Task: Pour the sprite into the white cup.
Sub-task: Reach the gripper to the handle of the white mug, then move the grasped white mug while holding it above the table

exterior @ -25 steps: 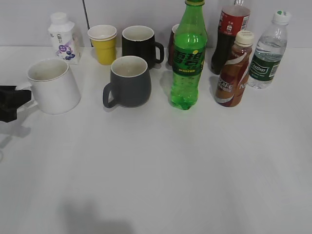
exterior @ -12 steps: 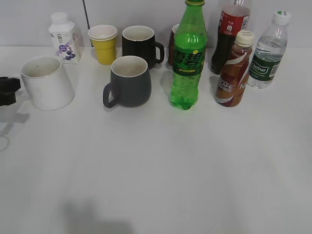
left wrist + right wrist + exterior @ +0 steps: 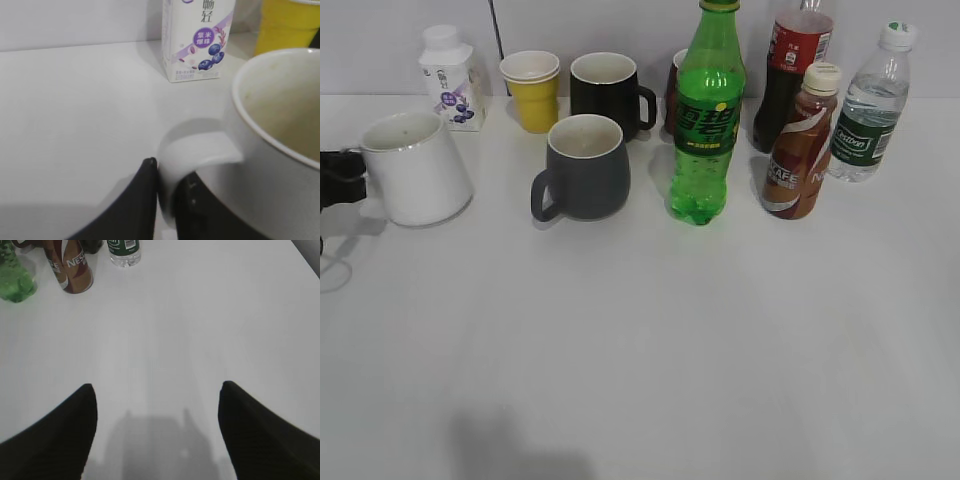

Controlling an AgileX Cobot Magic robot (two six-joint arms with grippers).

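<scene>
At the far left of the tabletop [image 3: 650, 340], the left claw [image 3: 165, 192] is pinching the handle of the white cup [image 3: 415, 167], one dark finger sitting outside the loop and the other inside it. That cup is showing as a large white ceramic mug, widening toward its base, with a faintly stained interior, and it is tilting slightly. Behind it one small white carton [image 3: 450, 78] with purple print is standing, then one yellow paper cup [image 3: 532, 90], one black mug [image 3: 608, 92] and, nearer, one grey mug [image 3: 583, 167]. Right of centre the sprite [image 3: 706, 115] is standing upright and untouched: a tall translucent green bottle with a green label and cap. Beside it are standing one dark cola bottle [image 3: 790, 75], one brown coffee bottle [image 3: 801, 142] and one clear water bottle [image 3: 870, 105]. The right claw [image 3: 157, 435] is hanging spread apart over bare tabletop, gripping nothing.
</scene>
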